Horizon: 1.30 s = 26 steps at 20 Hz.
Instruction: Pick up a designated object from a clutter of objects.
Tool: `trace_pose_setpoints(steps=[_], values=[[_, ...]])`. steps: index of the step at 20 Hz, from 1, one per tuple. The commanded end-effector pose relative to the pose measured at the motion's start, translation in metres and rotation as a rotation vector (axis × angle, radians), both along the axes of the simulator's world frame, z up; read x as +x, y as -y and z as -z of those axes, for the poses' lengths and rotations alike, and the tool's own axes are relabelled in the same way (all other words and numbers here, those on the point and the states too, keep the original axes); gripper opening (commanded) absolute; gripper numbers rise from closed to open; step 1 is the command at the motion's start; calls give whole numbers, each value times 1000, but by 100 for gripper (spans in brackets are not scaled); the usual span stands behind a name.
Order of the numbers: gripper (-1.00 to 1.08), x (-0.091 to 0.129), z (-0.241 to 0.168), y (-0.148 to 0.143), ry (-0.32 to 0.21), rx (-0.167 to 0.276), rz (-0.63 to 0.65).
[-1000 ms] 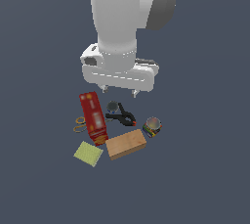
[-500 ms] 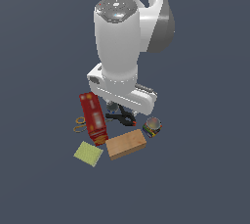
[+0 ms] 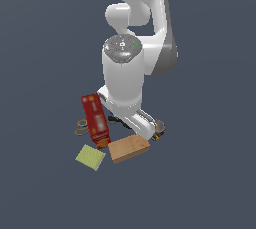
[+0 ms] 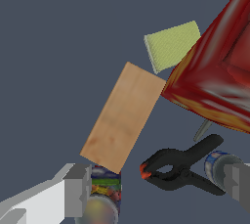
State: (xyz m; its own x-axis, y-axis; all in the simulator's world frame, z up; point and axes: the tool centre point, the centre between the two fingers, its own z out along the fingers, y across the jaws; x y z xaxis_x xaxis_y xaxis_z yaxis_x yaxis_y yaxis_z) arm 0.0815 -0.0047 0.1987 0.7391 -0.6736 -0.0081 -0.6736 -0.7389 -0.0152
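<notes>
Wrist view: wooden block (image 4: 124, 118) touching red box (image 4: 219, 81).

Pincer (image 4: 156, 191) well above the objects, jaws wide apart

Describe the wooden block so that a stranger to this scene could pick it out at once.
Start at the tall red cracker box lying in the clutter under the white arm. Just off its near end, toward the exterior view's right, lies the wooden block, with the yellow-green sponge on its other side. It alone is plain light brown and unmarked, thicker than the thin sponge.
</notes>
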Motion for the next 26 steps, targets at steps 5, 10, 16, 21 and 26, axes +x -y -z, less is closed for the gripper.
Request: trace_pose_setpoints(steps=[5, 10, 16, 21, 26], values=[[100, 13, 35, -4, -5, -2, 177], [100, 20, 62, -6, -7, -6, 303], [100, 26, 84, -7, -8, -11, 411], [100, 28, 95, -8, -8, -14, 462], [100, 28, 99, -8, -8, -15, 479]])
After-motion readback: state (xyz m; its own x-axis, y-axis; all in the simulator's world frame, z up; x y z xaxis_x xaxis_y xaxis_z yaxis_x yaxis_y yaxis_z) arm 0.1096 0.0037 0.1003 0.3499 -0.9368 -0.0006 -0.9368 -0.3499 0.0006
